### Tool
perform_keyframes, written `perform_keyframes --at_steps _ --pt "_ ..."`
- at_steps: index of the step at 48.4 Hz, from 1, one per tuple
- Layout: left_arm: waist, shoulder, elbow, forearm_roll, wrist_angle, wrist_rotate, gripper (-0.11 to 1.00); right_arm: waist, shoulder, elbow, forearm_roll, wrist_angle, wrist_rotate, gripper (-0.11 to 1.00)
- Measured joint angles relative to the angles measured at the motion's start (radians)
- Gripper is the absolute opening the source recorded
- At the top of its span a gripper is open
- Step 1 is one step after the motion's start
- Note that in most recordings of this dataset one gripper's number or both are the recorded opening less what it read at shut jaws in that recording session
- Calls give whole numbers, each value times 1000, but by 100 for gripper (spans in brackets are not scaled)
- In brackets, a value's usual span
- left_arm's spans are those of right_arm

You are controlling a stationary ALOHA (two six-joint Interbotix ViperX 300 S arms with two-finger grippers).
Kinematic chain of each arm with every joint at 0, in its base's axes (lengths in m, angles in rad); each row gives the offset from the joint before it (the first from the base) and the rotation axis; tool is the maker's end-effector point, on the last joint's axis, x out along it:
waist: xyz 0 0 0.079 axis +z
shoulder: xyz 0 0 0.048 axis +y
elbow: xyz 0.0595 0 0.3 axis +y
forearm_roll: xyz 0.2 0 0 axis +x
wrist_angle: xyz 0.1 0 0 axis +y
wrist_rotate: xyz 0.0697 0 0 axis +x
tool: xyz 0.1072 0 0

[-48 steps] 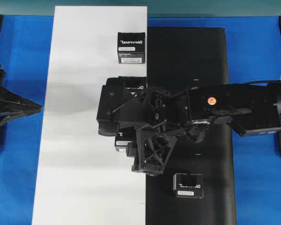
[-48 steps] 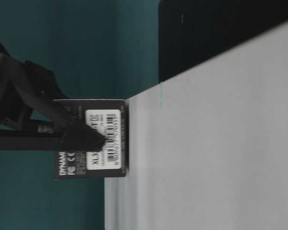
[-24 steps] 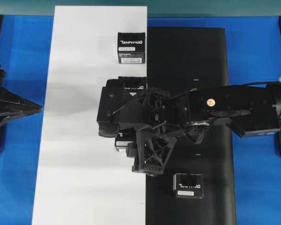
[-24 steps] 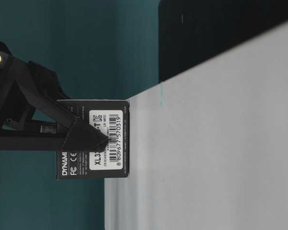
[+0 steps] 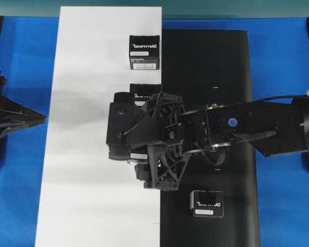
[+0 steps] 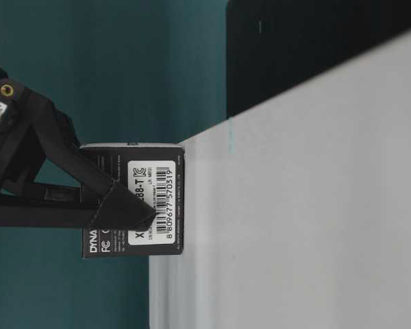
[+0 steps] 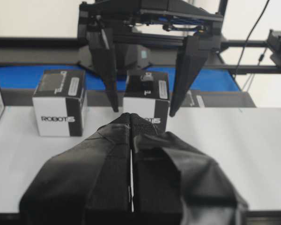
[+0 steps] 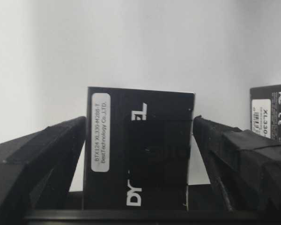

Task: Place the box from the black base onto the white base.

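Black right gripper points down, fingers spread, box standing free between them on white base.

My right gripper reaches across the middle, wrist pitched down, jaws spread wide w/ a visible gap at each finger. My left gripper sits parked at the left edge, level, fingers pressed together.

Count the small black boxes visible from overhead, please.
4. One box sits at the far end of the white base. Two lie mid-sheet, partly hidden under the right claw. One remains on the black base.
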Motion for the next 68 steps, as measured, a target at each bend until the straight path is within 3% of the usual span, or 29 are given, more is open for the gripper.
perform_keyframes --at_steps 27,36,49,68 --pt "-5 -11 -3 0 64 0 -4 34 -137 49 8 -54 34 99" --pt "-5 -26 -5 0 78 0 -4 40 -255 184 8 -94 77 99" --pt "-2 -29 -6 0 126 0 -4 60 -433 411 8 -250 110 99" --pt "0 -37 -6 0 150 0 -4 58 -689 666 -2 -325 107 99"
